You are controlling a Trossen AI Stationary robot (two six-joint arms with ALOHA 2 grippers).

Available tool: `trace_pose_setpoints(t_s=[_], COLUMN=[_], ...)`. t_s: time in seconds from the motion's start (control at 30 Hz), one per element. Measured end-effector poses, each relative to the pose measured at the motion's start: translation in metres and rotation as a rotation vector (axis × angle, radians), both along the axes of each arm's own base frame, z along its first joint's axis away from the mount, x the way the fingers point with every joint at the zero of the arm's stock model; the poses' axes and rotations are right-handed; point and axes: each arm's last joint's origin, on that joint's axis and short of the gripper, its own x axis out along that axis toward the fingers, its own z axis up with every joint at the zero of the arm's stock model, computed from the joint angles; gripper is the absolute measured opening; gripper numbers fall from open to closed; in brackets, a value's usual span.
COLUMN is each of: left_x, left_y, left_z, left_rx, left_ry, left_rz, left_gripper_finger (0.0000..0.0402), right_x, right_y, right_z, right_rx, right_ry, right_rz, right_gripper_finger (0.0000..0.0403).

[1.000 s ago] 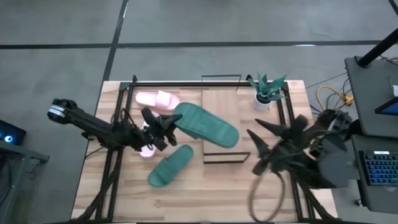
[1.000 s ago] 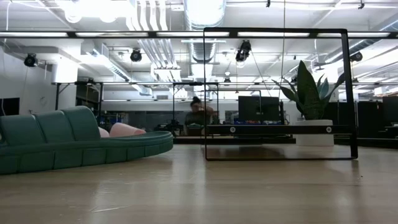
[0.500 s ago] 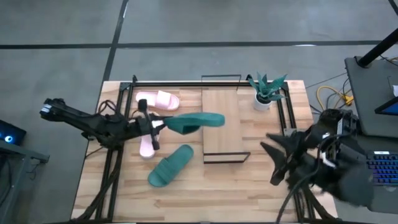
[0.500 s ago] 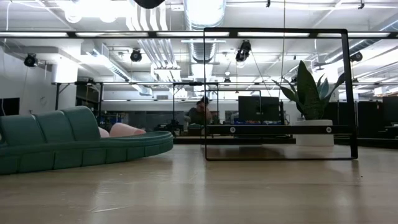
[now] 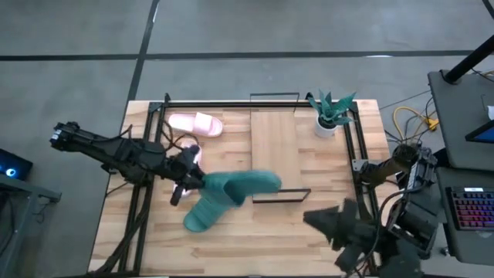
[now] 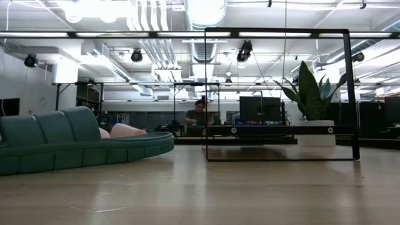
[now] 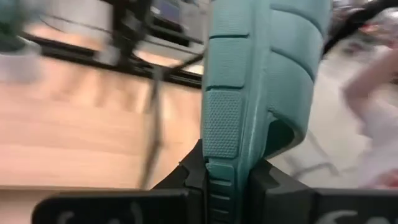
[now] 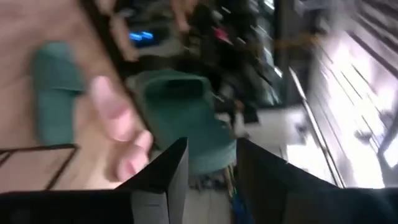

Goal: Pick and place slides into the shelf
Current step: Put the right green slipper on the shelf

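My left gripper [image 5: 202, 183] is shut on a teal slide [image 5: 245, 185] and holds it above the table's middle, just left of the shelf [image 5: 274, 147], a wood plank in a black wire frame. A second teal slide [image 5: 202, 216] lies sole-down on the table below it and fills the left of the low view [image 6: 75, 144]. One pink slide [image 5: 195, 123] lies at the far left. Another pink slide [image 5: 193, 153] peeks out behind my left arm. My right gripper [image 8: 205, 171] hangs open near the table's near right corner [image 5: 318, 220], with nothing between its fingers. My left gripper pinches one end of the teal slide's sole [image 7: 219, 177] between its two fingers, which come nearly level from the table's left and lie along the slide. The slide reaches away from the fingers toward the shelf, rolled partly onto its edge and lifted clear of the table.
A potted plant [image 5: 330, 116] stands at the far right beside the shelf. The shelf's wire frame [image 6: 281, 94] stands upright mid-table in the low view. Black rails run along the table's left and right sides. A person sits in the room far behind.
My left gripper has rolled about its own line and moved toward the table's near edge. The teal slide has turned from flat onto its edge and come off the shelf's left side to over the other teal slide. My right arm has dropped toward the near edge.
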Motion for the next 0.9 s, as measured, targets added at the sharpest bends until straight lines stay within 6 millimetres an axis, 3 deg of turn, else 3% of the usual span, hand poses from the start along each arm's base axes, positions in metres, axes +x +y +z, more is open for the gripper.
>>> trace_pose_setpoints(t_s=[0.27, 0.5, 0.7, 0.9], left_x=[0.011, 0.019, 0.019, 0.020], left_y=[-0.004, -0.008, -0.009, -0.011], left_z=[-0.013, -0.018, -0.022, -0.018], left_rx=[-0.056, -0.104, -0.098, -0.104], left_ry=[0.100, 0.151, 0.180, 0.141], left_rz=[-0.011, -0.031, -0.045, -0.115], left_gripper_finger=[0.0026, 0.0030, 0.0024, 0.0024], right_x=[0.020, 0.043, 0.044, 0.039], right_y=[0.012, 0.015, 0.017, 0.015], right_z=[-0.028, -0.050, -0.062, -0.072], right_rx=[-0.283, -0.509, -0.645, -0.682], right_ry=[0.191, 0.257, 0.301, 0.342], right_rz=[0.110, 0.030, -0.006, -0.007], right_gripper_finger=[0.0163, 0.0217, 0.0250, 0.0258])
